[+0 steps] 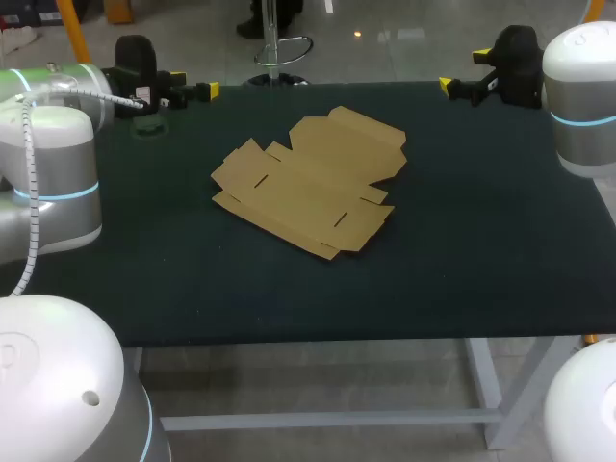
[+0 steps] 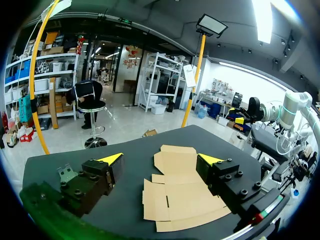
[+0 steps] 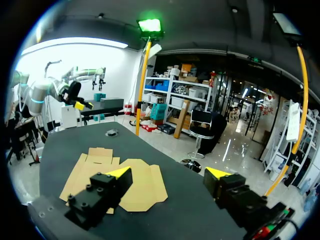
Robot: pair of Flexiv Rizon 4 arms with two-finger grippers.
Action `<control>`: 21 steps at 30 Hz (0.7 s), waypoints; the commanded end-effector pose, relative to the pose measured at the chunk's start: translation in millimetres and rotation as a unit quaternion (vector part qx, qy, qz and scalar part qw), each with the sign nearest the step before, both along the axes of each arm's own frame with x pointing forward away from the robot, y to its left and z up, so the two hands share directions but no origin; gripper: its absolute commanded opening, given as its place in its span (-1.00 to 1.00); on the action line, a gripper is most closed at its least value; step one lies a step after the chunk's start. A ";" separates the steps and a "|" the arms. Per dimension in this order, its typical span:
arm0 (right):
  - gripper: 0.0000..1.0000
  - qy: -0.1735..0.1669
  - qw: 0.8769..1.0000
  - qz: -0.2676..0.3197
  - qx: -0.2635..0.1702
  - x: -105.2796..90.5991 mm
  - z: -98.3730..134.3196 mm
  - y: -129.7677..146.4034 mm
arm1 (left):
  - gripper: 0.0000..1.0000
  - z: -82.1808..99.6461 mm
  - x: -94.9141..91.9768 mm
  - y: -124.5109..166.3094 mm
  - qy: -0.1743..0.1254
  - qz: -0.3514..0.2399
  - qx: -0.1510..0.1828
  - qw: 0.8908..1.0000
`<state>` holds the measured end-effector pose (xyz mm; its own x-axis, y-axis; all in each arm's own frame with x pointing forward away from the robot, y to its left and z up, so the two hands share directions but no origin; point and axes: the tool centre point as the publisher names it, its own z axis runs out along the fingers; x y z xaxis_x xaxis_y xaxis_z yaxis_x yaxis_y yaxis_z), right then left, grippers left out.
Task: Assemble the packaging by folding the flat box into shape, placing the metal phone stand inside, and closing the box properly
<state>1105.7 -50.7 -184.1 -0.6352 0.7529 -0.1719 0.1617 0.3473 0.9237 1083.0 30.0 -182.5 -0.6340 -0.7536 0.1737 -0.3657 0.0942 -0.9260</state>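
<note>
Left end effector [image 2: 161,158] spread | right end effector [image 3: 169,172] spread | box [image 1: 310,180] — flat, unfolded

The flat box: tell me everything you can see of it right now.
The flat box is a brown cardboard blank, die-cut with flaps, tabs and small slots. It is not yet folded, lying flat and skewed near the middle of the dark table. Nothing lies on it; only the table touches it.

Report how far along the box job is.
Nothing done yet: the box lies flat and unfolded mid-table. Nothing in hand: left gripper and right gripper are open, empty, at the far edge. Left: fold, load the phone stand, close.
</note>
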 end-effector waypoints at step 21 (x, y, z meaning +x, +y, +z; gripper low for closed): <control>1.00 0.250 0.968 -0.018 0.009 -38.2 -15.9 -10.0 | 1.00 6.7 -36.4 -10.5 0.257 -0.003 -0.003 0.966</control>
<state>1075.2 -60.4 -208.1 -0.6204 0.7703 0.1476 0.4830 0.2270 0.8457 1053.1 13.5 -183.3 -0.4727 -0.7439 0.4723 -0.6626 -0.0533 -0.7471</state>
